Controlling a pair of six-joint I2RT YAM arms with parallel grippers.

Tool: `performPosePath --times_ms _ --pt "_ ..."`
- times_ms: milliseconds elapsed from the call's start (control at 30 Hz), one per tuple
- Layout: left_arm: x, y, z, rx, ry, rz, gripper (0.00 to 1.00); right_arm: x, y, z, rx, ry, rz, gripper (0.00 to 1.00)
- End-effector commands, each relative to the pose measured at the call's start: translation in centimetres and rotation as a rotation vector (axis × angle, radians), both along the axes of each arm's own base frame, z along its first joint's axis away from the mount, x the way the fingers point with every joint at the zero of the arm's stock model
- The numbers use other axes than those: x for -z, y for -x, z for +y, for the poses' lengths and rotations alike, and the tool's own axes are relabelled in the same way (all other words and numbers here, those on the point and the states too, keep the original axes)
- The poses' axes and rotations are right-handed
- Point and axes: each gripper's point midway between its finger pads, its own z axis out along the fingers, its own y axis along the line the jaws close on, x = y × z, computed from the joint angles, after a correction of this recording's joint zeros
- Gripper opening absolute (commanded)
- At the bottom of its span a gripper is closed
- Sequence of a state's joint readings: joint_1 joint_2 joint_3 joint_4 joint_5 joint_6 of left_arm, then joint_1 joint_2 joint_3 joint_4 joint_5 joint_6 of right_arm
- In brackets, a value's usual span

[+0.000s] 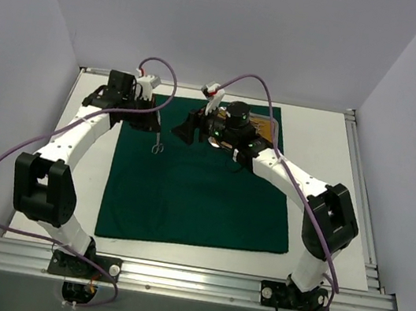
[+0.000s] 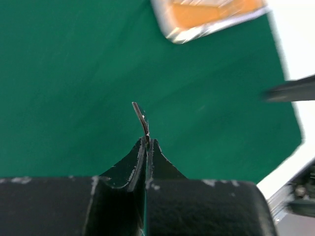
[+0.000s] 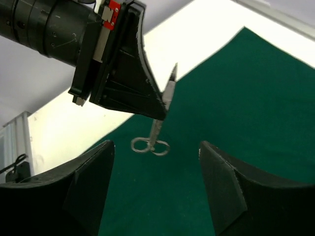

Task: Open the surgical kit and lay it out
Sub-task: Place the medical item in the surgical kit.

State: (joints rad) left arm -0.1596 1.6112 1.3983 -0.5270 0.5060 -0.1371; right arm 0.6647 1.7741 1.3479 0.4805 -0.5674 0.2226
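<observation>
The dark green drape [image 1: 195,185] lies spread flat on the table. My left gripper [image 1: 157,121] is shut on a pair of silver scissors [image 1: 158,144]. They hang by the blade, rings down, above the drape's far left part. In the left wrist view the fingers [image 2: 147,141] pinch the blade tip [image 2: 141,118]. My right gripper [image 1: 186,130] is open and empty, facing the hanging scissors [image 3: 156,132] and the left gripper [image 3: 160,114]. The steel tray with tan liner [image 1: 265,124] sits at the drape's far right, partly hidden by the right arm. Other instruments are in the tray.
The tray [image 2: 211,19] shows blurred at the top of the left wrist view, and a right finger [image 2: 290,91] at its right edge. Bare white table borders the drape. Grey walls close three sides; an aluminium rail [image 1: 187,280] runs along the near edge.
</observation>
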Motion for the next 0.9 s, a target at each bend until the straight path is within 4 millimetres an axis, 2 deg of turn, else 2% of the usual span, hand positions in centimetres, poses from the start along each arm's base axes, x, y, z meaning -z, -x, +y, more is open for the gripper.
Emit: performPosePath --times_ms 0,100,200,300,333,433,467,533,567,633,667,700,867 --pt "5.1 2.5 3.8 -0.120 -0.218 0.192 0.02 0.0 0.8 -1.4 0.052 0.036 -0.019 0.65" --pt "7.4 3.5 4.5 -0.148 -0.285 0.263 0.02 0.0 0.9 -2.4 0.092 0.057 -0.028 0.65" --pt "8.6 3.5 6.1 -0.207 -0.369 0.278 0.02 0.6 0.5 -3.3 0.144 0.094 -0.015 0.65" --pt "8.5 3.9 6.8 -0.235 -0.398 0.298 0.02 1.9 0.2 -3.8 0.210 0.150 -0.014 0.63" --pt "8.1 3.9 6.8 -0.251 -0.389 0.301 0.02 2.9 0.7 -3.5 0.224 0.173 -0.010 0.62" --pt "6.7 3.4 6.5 -0.321 -0.340 0.286 0.02 3.8 1.8 -1.1 0.220 0.111 -0.001 0.59" --pt "6.4 3.3 6.5 -0.346 -0.330 0.282 0.02 4.1 3.2 1.1 0.206 0.063 0.009 0.57" --pt "5.7 2.8 6.8 -0.430 -0.316 0.282 0.02 3.8 4.3 3.2 0.199 0.010 0.004 0.57" --pt "5.8 3.0 6.7 -0.447 -0.309 0.299 0.02 3.6 5.1 5.1 0.198 -0.017 -0.009 0.57" --pt "5.9 3.2 6.5 -0.487 -0.281 0.337 0.02 3.6 5.7 6.7 0.198 -0.039 -0.016 0.57" --pt "6.0 3.5 6.2 -0.489 -0.268 0.357 0.02 4.3 6.2 7.8 0.198 -0.039 -0.019 0.57" --pt "6.1 3.6 6.0 -0.491 -0.255 0.370 0.02 4.0 6.2 8.5 0.196 -0.050 -0.024 0.57" --pt "5.3 3.2 6.0 -0.542 -0.222 0.356 0.02 5.4 7.0 9.8 0.198 -0.051 -0.020 0.52"
